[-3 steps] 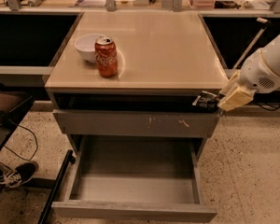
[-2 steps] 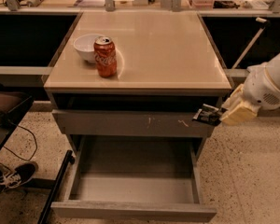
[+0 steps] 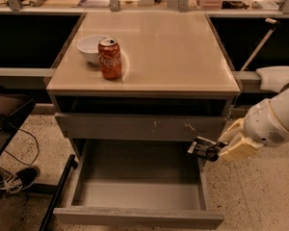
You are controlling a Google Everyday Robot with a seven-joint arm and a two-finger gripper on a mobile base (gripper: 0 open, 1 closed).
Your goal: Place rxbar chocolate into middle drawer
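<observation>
**Fig. Bar carried to the open drawer.** My gripper (image 3: 205, 151) hung just off the right side of the middle drawer (image 3: 139, 194), near its back corner. It was a little below the shut drawer front (image 3: 135, 126) that bore pale scratch marks. Its fingers (image 3: 211, 154) were pinched on a thin dark object with a pale patch at its free end. I took this to be the rxbar chocolate (image 3: 194, 147), which pointed left toward the drawer. The drawer stood pulled out, its smooth grey floor bare, and the bar was not yet over that floor.

*Doing the step well (my judgement).*
- The bar needed to travel left, across the drawer's right wall, until all of it lay over the floor.
- The path had to stay low enough to pass under the scratched front, yet high enough to clear the wall's rim.
- The likeliest fault was the bar's free end catching on either of these.
- I thought it best to lower the bar flat and spread the fingers only close to the floor, well away from the walls, so that it would not land on edge.

*Writing.*
- The red soda can (image 3: 110, 58) stood on the worktop (image 3: 178, 57) just beside a white bowl (image 3: 90, 47). Its white script read as Coca-Cola.
- The bar's lettering was too small to read.
- The open drawer's front panel carried no marking.
</observation>
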